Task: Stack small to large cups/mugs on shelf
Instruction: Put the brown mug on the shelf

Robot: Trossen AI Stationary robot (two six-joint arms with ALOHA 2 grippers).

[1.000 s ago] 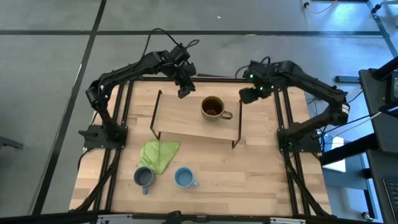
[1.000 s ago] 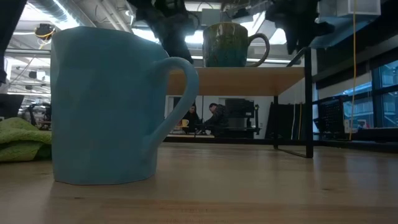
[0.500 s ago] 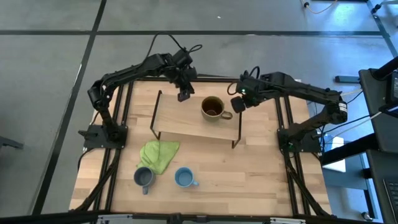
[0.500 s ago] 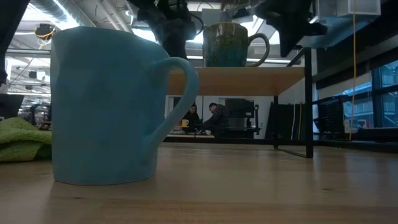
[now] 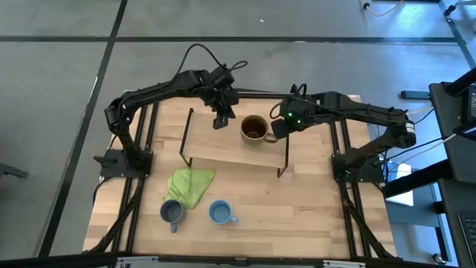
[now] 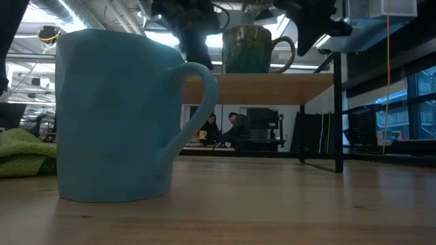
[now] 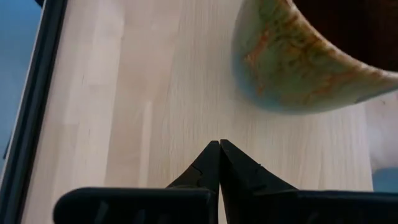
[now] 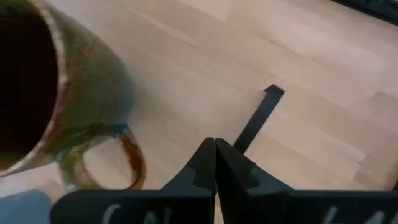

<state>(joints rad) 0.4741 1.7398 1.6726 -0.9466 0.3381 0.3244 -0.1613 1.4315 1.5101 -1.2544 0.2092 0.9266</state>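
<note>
The olive-brown mug [image 5: 254,129] stands upright on the light-wood shelf [image 5: 223,149], handle toward the table's right. My left gripper [image 5: 219,121] is shut and empty above the shelf, left of the mug [image 7: 298,62]. My right gripper [image 5: 277,128] is shut and empty just right of the mug's handle [image 8: 112,165]. The grey-blue mug [image 5: 172,212] and the light-blue mug [image 5: 219,213] stand on the tabletop near the front edge. The light-blue mug fills the left part of the low view [image 6: 116,116].
A lime-green cloth [image 5: 190,184] lies crumpled on the tabletop in front of the shelf, beside the grey-blue mug. The shelf's black rod legs [image 5: 286,152] stand at both ends. People sit in the room beyond the table [image 6: 225,129].
My right gripper has moved toward the table's left, from beyond the shelf's right end to just beside the olive-brown mug's handle. My left gripper has shifted slightly toward the table's near edge, over the shelf. The mugs have stayed where they were.
</note>
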